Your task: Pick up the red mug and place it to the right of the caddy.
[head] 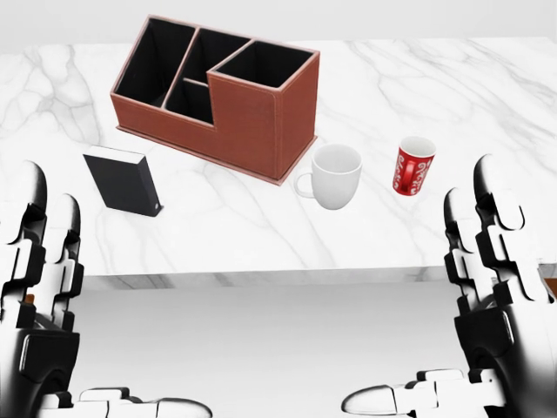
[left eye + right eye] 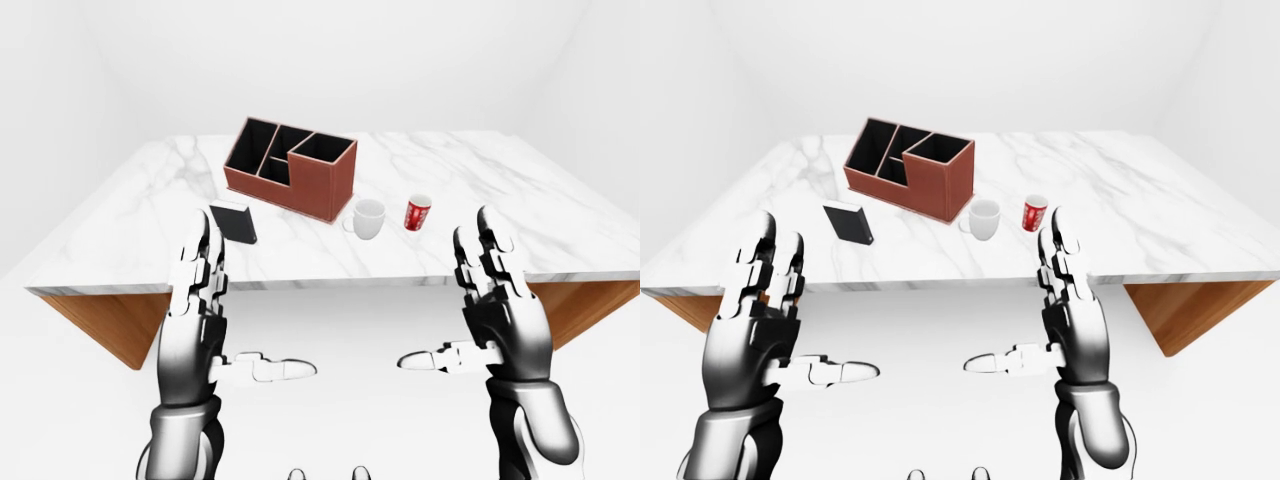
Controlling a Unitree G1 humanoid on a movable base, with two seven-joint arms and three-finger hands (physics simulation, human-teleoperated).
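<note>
The red mug [image 1: 412,165] stands upright on the white marble table [image 1: 487,96], right of a white mug [image 1: 335,177]. The brown caddy [image 1: 235,96] with its black compartments stands up and left of both mugs. My right hand [image 2: 440,295] is open, fingers up and thumb pointing left, below the table's near edge and a little right of the red mug, apart from it. Open in the same pose at the left is my left hand [image 2: 258,300], below a black box [image 1: 124,180]. Neither hand holds anything.
The white mug stands between the caddy and the red mug. The black box stands in front of the caddy's left end near the table's edge [image 1: 261,277]. Bare marble lies right of the red mug. White floor and walls surround the table.
</note>
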